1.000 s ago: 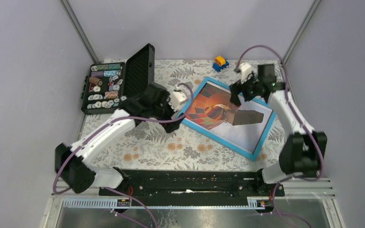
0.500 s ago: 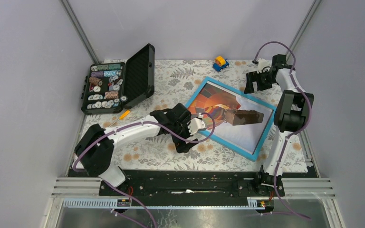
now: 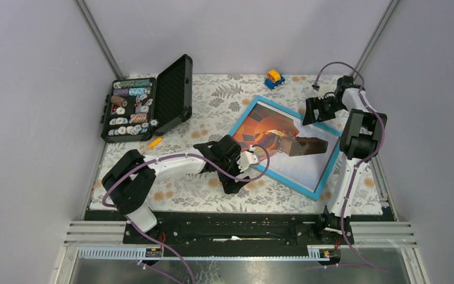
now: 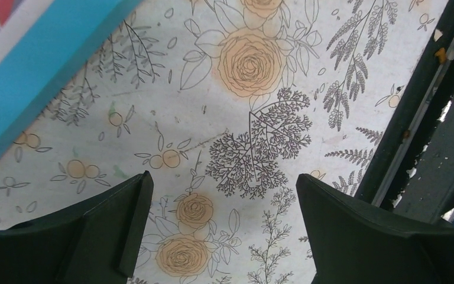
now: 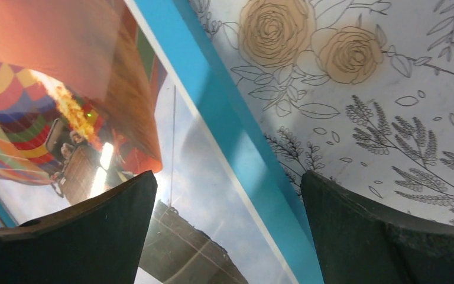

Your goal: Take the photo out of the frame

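The frame [image 3: 329, 165] lies flat, face up, right of the table's centre, turned at an angle. Its turquoise border surrounds the photo [image 3: 257, 133], an orange and multicoloured balloon with a brown basket. My left gripper [image 3: 234, 171] is open and empty, low over the floral cloth just off the frame's near-left edge. The left wrist view shows it [image 4: 221, 236] with the blue border [image 4: 47, 65] at top left. My right gripper [image 3: 319, 109] is open and empty above the frame's far right edge. In the right wrist view it [image 5: 227, 231] straddles the border [image 5: 213, 100], with the photo [image 5: 47, 89] on the left.
An open black case [image 3: 174, 94] of poker chips stands at the back left. A small blue and yellow toy car [image 3: 273, 78] sits at the back centre. A small orange tool [image 3: 153, 142] lies near the case. The black base rail [image 3: 230, 222] runs along the near edge.
My left arm has drawn back from the frame's left corner to its near-left edge. My right arm has folded upright, carrying its gripper to the frame's far right edge.
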Tool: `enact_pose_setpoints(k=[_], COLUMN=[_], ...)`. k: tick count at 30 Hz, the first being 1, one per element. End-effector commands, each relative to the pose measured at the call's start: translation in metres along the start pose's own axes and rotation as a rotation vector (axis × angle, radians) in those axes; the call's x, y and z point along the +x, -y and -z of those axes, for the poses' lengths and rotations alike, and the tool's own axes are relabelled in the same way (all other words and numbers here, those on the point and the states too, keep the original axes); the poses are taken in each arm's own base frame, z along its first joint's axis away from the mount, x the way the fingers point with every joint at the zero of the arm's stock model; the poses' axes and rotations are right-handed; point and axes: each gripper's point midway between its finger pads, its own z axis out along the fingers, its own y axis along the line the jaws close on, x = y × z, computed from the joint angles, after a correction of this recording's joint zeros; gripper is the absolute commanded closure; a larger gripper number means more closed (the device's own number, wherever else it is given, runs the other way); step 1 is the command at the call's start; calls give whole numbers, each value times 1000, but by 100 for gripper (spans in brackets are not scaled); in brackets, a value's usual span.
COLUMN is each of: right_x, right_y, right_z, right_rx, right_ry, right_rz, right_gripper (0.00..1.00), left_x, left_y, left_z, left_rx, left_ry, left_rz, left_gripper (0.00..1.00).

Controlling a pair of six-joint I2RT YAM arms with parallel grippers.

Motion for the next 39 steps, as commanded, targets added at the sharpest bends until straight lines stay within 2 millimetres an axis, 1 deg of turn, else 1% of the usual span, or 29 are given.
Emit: enact_pose_setpoints(k=[1, 4, 8, 12, 16, 20, 24, 27, 30, 34, 39], right_x=[43, 59, 75, 96, 114, 125, 135, 145, 156, 172, 185], right_y=[-27, -41, -56, -68, -78, -89, -107, -121, -135, -155, -171], right_z=[-3, -4, -4, -5, -6, -6, -3, -2, -2, 0, 1], right_rx=[-134, -178, -213, -240, -263, -295, -351, -384, -409, -444, -448], right_ry=[-107, -130, -150, -186, -218, -232, -256, -284, -318, -378, -427], right_rz=[-98, -139, -174, -210, -236, -253, -255, -239, -214, -160, -80], right_gripper=[0, 0, 0, 0, 0, 0, 0, 0, 0, 0, 0], left_x=[-14, -10, -8, -13, -7, -2, -5, -3, 5, 12, 16], left_y=[-3, -13, -25, -41, -65, -88, -111, -120, -132, -151, -167], left_z=[-5, -15, -28, -32, -33, -29, -22, -20, -18, -10, -2], left_rx=[-25, -76, -125, -162, -210, -250, -299, -317, -340, -370, -391], left_ry=[84, 98, 108, 126, 112, 103, 95, 68, 15, -17, -42], left_rz=[15, 38, 48, 78, 135, 165, 155, 143, 149, 168, 134], left_gripper=[1, 1, 1, 2, 3, 3, 3, 1, 1, 1, 1])
